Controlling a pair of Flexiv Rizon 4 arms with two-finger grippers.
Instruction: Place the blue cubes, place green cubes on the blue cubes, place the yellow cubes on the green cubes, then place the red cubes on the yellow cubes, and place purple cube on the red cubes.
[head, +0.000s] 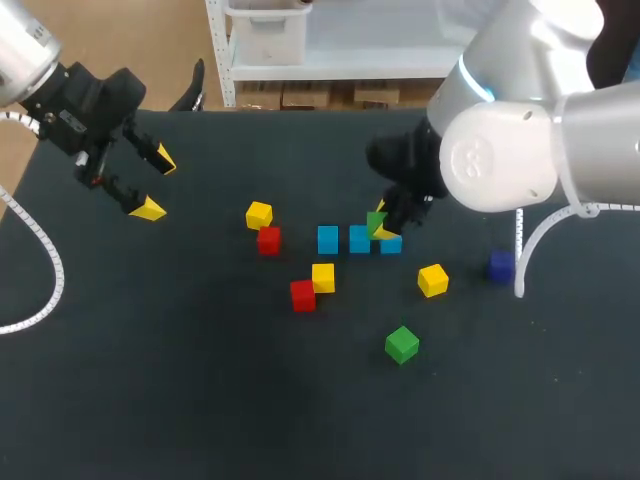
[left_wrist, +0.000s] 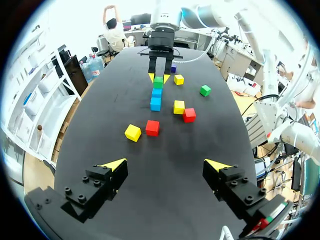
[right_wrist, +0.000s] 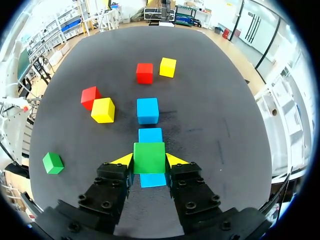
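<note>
The right gripper (right_wrist: 149, 161) clamps a small green cube (right_wrist: 149, 156) between both fingers, just above the gap between the middle and right blue cubes of a row of three near the middle of the black bench (head: 200, 400). The left gripper (left_wrist: 165, 165) hangs over the bench's far left corner, jaws wide apart.

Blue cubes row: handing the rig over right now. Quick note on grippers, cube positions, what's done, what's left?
Left gripper: open, empty, off on the left side.
Right gripper: shut on a green cube, held over the gap between the middle and right of the three blue cubes, which stand in a row. I cannot tell whether it touches them.
Loose: second green cube, three yellow cubes, two red cubes, purple cube.
Done: blue row.
Left: both greens, then yellows, reds, purple.
</note>
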